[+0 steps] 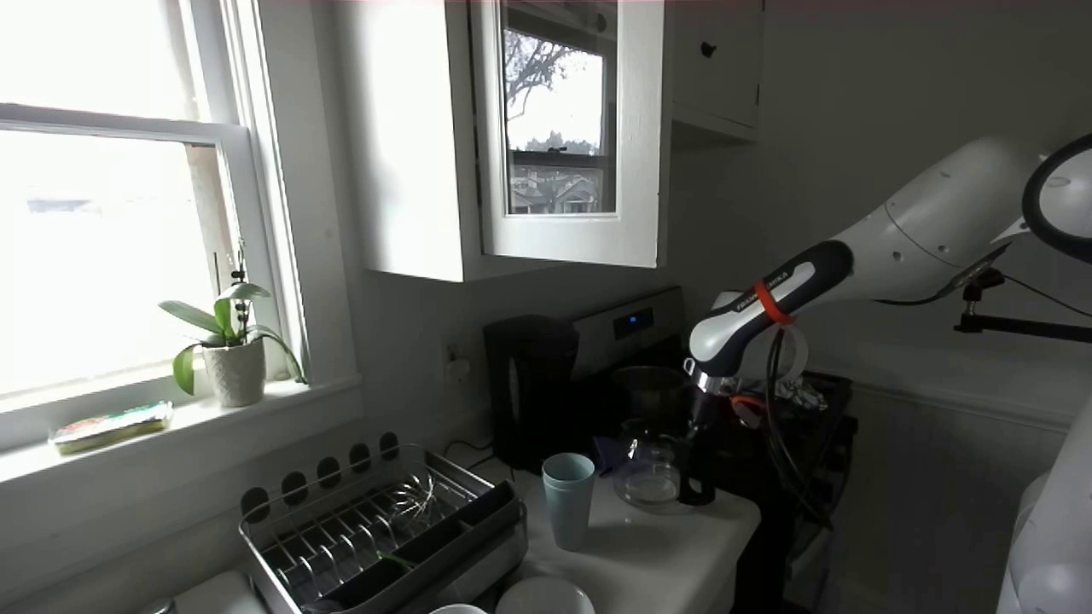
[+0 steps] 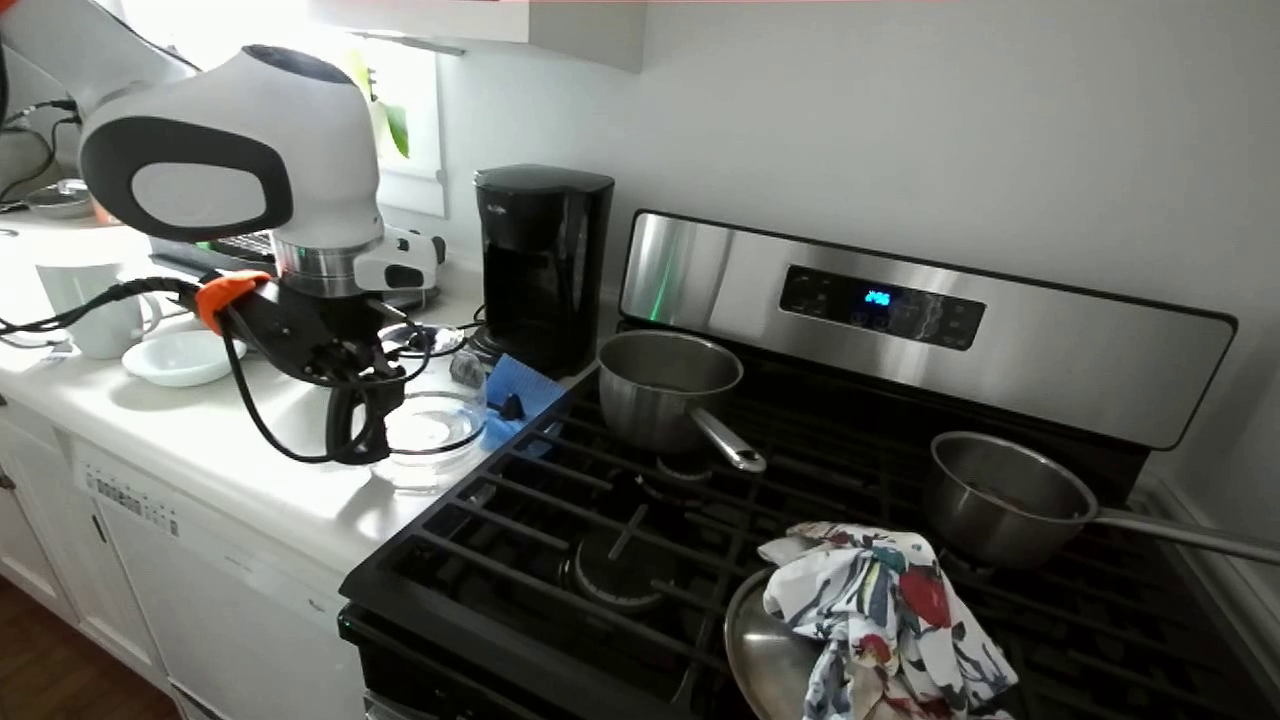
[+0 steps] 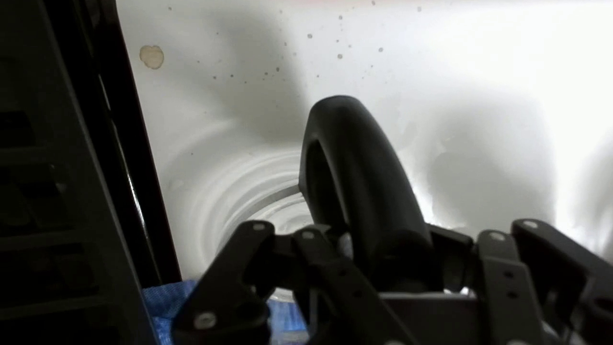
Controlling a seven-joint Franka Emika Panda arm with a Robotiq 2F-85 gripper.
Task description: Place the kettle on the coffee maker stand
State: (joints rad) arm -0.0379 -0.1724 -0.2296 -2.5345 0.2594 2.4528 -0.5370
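The kettle is a see-through glass carafe [image 1: 647, 477] with a black side handle. It appears to stand upright on the white counter and also shows in an exterior view [image 2: 435, 440]. My gripper [image 1: 695, 439] points down over the handle. In the wrist view its fingers [image 3: 383, 244] sit on both sides of the black handle and appear closed against it; the left contact is partly hidden. The black coffee maker [image 2: 540, 260] stands behind the kettle, by the wall. Its stand, the base plate [image 2: 515, 345] under the overhanging top, holds no carafe.
A blue cloth [image 2: 525, 395] lies between kettle and coffee maker. A pale blue-green cup [image 1: 569, 503] stands beside the kettle. A dish rack [image 1: 384, 529] is further along. The stove [image 2: 610, 570] with a saucepan [image 2: 665, 385] borders the counter.
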